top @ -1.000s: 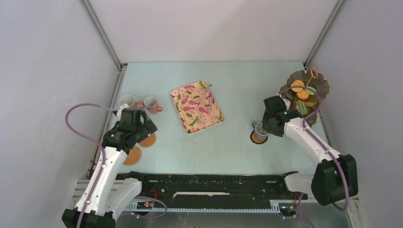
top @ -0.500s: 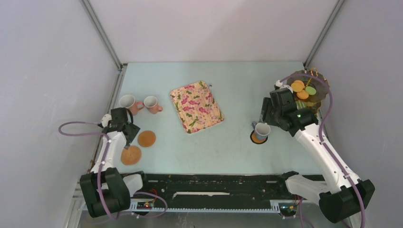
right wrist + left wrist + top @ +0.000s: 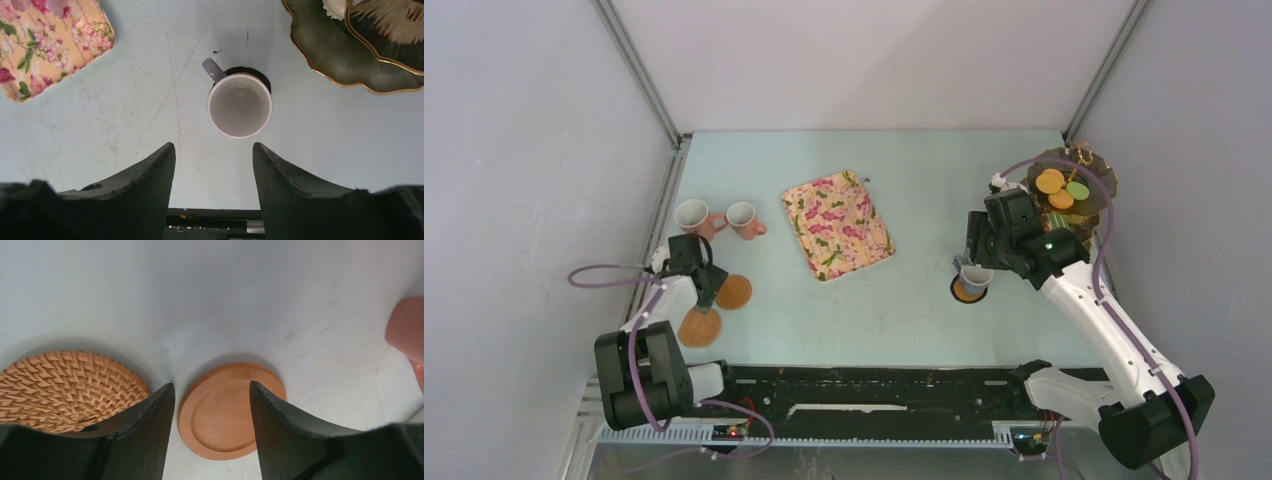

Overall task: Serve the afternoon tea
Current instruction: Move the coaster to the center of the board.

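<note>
Grey mug: the grey mug stands upright and empty. It is pale inside with a thin pinkish rim, and its handle points to the upper left of the right wrist view.
Its place: right part of the bench, on a dark-rimmed coaster. It is near the stand but apart from it.
Right jaws: apart and holding nothing. The grey mug sits just beyond the two dark fingers, clear of them.
Left jaws: apart and clamped on nothing. They are low over the bench near its left edge.
Wooden coaster: the wooden coaster is smooth and round with a raised lip. It lies flat and shows through the gap of the left jaws; whether they touch it I cannot tell.
Woven coaster: the woven coaster is a round straw-coloured plait, just beside the wooden one.
Pink mugs: two pink mugs stand side by side, beyond the coasters.
Stand: the stand is dark with scalloped, gold-edged tiers, in the far right corner.
Treats: orange and green round treats sit on the top tier.
Floral tray: the floral tray lies mid-bench, set askew.
</note>
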`<state>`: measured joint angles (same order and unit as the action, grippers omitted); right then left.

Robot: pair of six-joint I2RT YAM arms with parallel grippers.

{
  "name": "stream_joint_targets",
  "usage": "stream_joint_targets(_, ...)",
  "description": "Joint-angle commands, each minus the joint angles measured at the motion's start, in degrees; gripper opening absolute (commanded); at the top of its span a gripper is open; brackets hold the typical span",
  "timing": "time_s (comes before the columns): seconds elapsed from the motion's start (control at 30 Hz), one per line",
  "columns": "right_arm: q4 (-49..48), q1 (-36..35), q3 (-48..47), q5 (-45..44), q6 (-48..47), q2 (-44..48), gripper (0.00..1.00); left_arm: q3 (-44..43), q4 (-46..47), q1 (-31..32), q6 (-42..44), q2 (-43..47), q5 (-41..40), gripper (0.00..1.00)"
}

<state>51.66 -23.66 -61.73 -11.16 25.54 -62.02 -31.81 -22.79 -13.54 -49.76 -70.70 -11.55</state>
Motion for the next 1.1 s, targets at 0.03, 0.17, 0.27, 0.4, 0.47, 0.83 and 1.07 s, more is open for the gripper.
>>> stream_joint_targets(0.03, -2.5, -1.4, -1.7, 0.3, -1.6, 0.2, 0.61, 2.2, 2.2, 3.5, -2.6, -0.7, 3.5, 0.61)
stream_joint_targets(0.17, -3.0, -2.7, -1.7, 0.4, -1.6, -0.5, 0.61, 3.8, 2.0, 7.8, -4.2, 0.9, 4.7, 0.57)
stream_joint_targets(0.27, -3.1, -4.1, -1.7, 0.1, -1.4, -1.0, 0.61, 5.0, 1.3, 12.5, -6.9, 2.2, 6.7, 0.57)
stream_joint_targets(0.4, -2.3, -6.1, -1.7, -1.1, -0.9, -2.2, 0.60, 6.2, 2.9, 21.5, -9.0, 3.3, 6.6, 0.57)
stream_joint_targets(0.47, -2.2, -7.4, -1.7, -1.4, -0.6, -3.1, 0.61, 6.1, 3.3, 25.1, -10.4, 2.1, 7.7, 0.58)
stream_joint_targets(0.83, -7.5, -13.4, -1.5, 4.4, 2.3, -6.0, 0.67, 2.3, -5.2, 28.3, -3.0, 13.0, -0.8, 0.80)
stream_joint_targets(1.07, -4.1, -13.8, -1.5, 3.5, 3.3, -2.7, 0.67, 0.7, 7.2, 16.9, 9.7, 8.0, 4.4, 0.88)
